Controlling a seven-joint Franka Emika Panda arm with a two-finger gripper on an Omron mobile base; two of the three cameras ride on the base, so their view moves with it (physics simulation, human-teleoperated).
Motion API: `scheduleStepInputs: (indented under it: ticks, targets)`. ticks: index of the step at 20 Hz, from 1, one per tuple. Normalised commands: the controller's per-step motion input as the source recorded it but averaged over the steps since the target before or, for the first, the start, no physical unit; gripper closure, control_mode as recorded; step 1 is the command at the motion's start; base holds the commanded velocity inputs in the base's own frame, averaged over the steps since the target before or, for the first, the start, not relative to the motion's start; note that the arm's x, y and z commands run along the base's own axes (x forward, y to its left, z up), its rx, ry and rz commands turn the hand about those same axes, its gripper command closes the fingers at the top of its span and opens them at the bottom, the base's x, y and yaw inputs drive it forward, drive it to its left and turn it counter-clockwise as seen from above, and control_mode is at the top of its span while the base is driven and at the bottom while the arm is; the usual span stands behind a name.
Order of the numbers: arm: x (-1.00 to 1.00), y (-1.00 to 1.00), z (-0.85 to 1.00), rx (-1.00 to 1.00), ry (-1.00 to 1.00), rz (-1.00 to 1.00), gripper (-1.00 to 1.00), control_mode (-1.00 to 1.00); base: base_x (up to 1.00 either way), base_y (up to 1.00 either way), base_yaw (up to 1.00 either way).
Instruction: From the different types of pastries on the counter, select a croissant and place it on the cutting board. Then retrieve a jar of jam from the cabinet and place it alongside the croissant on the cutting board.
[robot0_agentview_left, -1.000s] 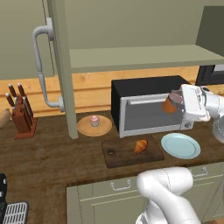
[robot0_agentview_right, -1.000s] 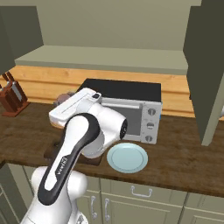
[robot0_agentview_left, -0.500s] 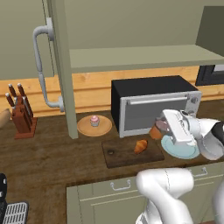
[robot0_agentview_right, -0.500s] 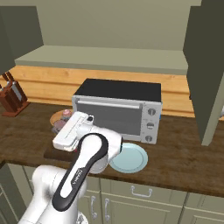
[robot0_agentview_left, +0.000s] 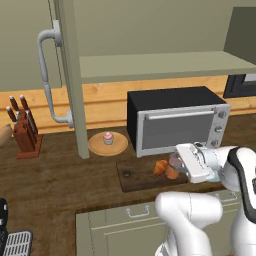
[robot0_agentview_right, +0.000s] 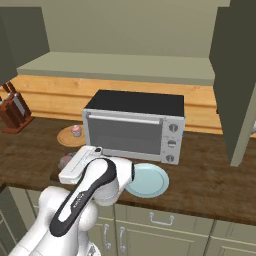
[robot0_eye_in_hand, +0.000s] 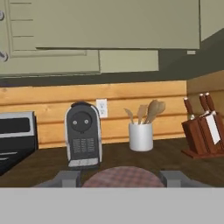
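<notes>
Here the tool is closed on one jar of jam, holding it low over the one cutting board on the desk. Just beside the tool, toward the board's hole, lies one croissant, touching or nearly touching the jar. Farther off on that side, one pink cupcake sits on one round tan plate. Behind the tool stands one toaster oven. In the hand view the jar's reddish lid shows between two finger tips, with one knife block beyond.
</notes>
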Motion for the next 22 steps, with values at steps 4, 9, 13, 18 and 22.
scheduleStepInputs:
  ticks: [4, 9, 13, 18, 22]
  targets:
    - [0.05, 0.12, 0.0, 0.0, 0.0, 0.02, 1.0, -1.0, 0.0, 0.0, 0.0]
    - [0.51, 0.19, 0.0, 0.02, 0.0, 0.09, 1.0, -1.0, 0.0, 0.0, 0.0]
    - [0.84, 0.09, -0.2, -0.08, 0.03, 0.03, 1.0, -1.0, 0.0, 0.0, 0.0]
    - [0.62, 0.03, -0.3, -0.13, 0.13, 0.0, 1.0, -1.0, 0.0, 0.0, 0.0]
    - [0.11, 0.02, 0.0, 0.0, 0.03, 0.0, 1.0, -1.0, 0.0, 0.0, 0.0]
